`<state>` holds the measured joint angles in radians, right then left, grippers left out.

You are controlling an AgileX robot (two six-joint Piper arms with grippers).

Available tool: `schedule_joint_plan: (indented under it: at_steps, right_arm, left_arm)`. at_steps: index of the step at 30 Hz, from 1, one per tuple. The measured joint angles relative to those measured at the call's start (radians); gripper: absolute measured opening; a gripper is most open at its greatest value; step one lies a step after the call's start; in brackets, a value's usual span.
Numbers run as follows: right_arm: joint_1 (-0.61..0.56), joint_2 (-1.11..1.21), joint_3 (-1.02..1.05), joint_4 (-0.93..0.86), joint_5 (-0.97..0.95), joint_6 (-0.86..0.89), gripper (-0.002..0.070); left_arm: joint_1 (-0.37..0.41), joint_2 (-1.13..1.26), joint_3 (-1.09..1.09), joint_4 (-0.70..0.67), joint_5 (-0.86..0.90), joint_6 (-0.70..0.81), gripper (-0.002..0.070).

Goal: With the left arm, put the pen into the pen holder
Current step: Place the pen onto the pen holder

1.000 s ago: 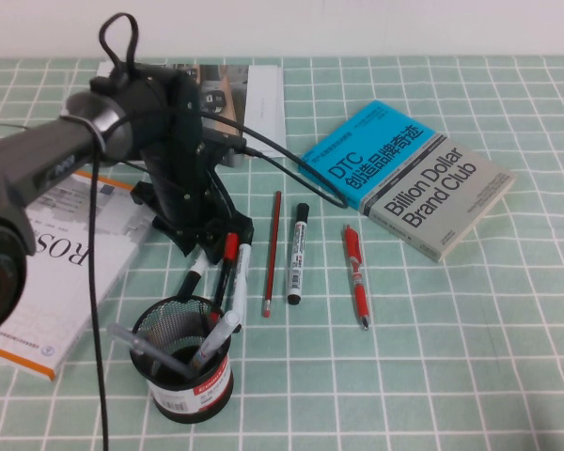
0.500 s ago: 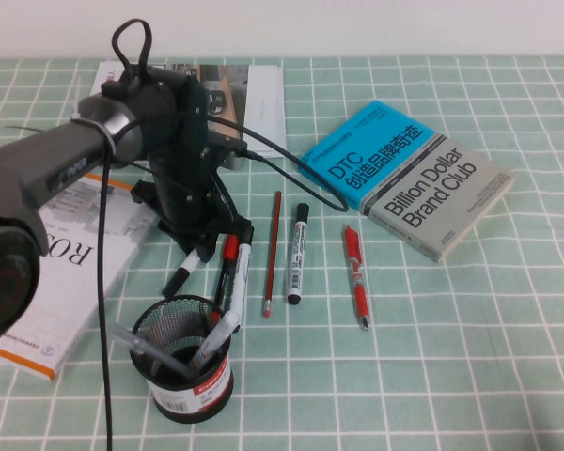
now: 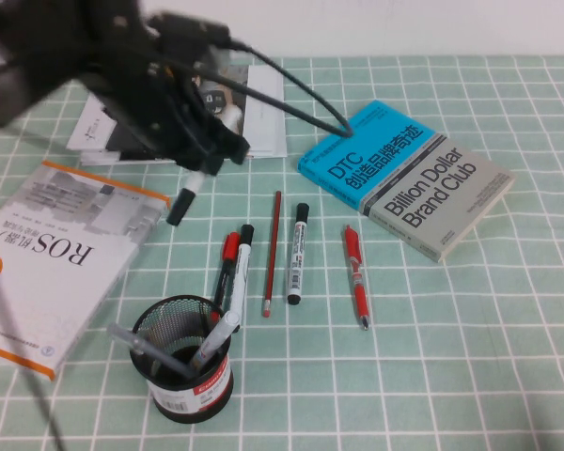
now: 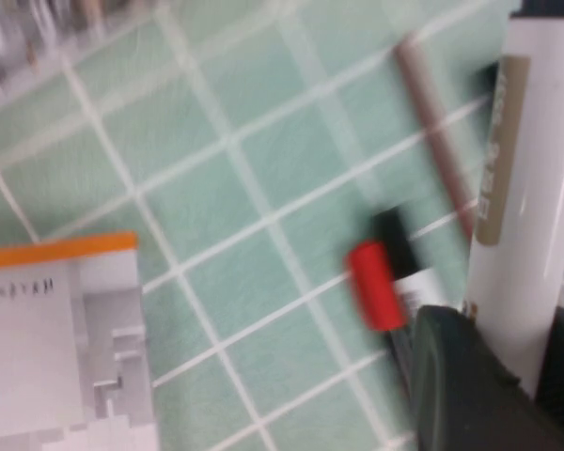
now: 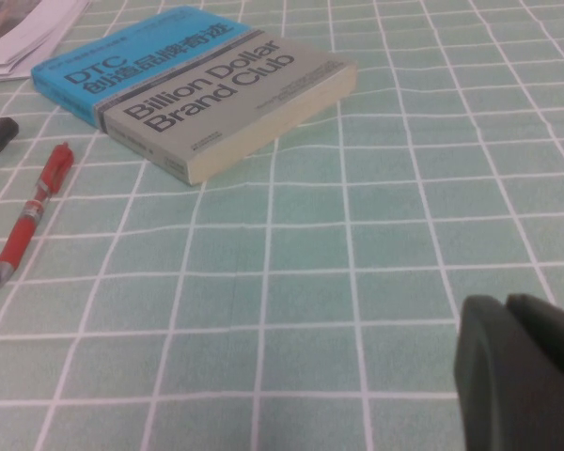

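My left gripper [image 3: 205, 158] is raised over the back left of the table and is shut on the pen [image 3: 189, 191], a white marker that hangs tilted with its black end pointing down-left. In the left wrist view the white barrel [image 4: 524, 197] sits between the black fingers [image 4: 461, 385] of the left gripper [image 4: 512, 362]. The pen holder [image 3: 184, 362], a black mesh cup with a red-and-white band, stands near the front left, apart from the gripper, with two pens in it. My right gripper [image 5: 522, 376] is low over bare tablecloth, out of the high view, fingers together.
A red-capped marker [image 3: 227, 256], a white marker [image 3: 242, 268], a red pencil [image 3: 271, 252], another white marker [image 3: 297, 252] and a red click pen [image 3: 357, 274] lie mid-table. The ROS book [image 3: 56, 254] lies left, a single book [image 3: 404, 178] back right, a magazine [image 3: 258, 103] behind.
The left arm has lifted away from the cluster of markers, almost straight up, carrying the white pen with it. The other pens stay on the table.
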<state>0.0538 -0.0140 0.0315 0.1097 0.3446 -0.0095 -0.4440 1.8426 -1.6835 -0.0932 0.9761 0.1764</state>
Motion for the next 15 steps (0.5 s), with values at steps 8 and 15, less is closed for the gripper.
schedule_joint_plan:
  at_steps: [8, 15]
  right_arm:
    - [0.000, 0.000, 0.000, 0.002, 0.000, 0.000, -0.0020]
    - [0.000, 0.000, 0.000, 0.004, 0.000, 0.000, -0.0020]
  left_arm:
    - [-0.002, -0.456, 0.470, -0.035, -0.368, 0.026, 0.0118]
    - [-0.002, -0.824, 0.876, -0.066, -0.745, 0.030, 0.0118]
